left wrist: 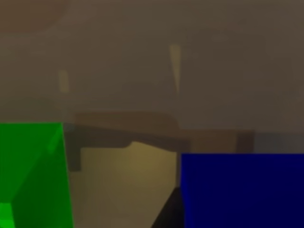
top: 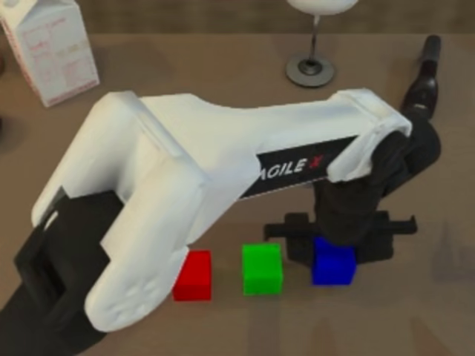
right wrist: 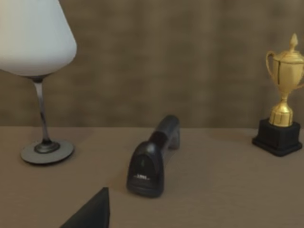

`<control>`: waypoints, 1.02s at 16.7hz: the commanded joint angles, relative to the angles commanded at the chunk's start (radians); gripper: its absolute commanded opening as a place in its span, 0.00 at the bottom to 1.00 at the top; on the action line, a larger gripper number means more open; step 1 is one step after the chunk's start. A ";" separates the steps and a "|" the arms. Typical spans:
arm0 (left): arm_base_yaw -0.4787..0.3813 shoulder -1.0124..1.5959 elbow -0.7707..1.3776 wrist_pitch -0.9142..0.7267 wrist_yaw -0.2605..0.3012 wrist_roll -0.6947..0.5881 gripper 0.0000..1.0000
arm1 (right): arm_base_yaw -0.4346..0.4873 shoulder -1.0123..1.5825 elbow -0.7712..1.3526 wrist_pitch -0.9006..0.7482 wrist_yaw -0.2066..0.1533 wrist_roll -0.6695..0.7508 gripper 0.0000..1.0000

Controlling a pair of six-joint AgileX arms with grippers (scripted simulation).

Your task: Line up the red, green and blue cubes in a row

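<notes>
The left gripper [top: 334, 248] is set low over the blue cube [top: 333, 265], apparently to seat it last in line; its grip cannot be told. The green cube [top: 262, 268] lies just beside, the red cube [top: 193, 275] beyond.

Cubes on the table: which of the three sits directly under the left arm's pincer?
The blue cube, at the right end of the row. The left pincer hangs over it; the green cube and red cube stand uncovered.

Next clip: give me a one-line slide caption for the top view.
Left arm reaches across to the blue cube, at the right end of a row with the green cube and red cube.
</notes>
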 joint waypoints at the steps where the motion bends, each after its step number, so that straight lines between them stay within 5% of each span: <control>1: 0.000 0.000 0.000 0.000 0.000 0.000 0.38 | 0.000 0.000 0.000 0.000 0.000 0.000 1.00; 9: 0.000 0.000 0.000 0.000 0.000 0.000 0.98 | 0.000 0.000 0.000 0.000 0.000 0.000 1.00; 17: 0.000 0.000 0.000 0.000 0.000 0.000 1.00 | 0.000 0.000 0.000 0.000 0.000 0.000 1.00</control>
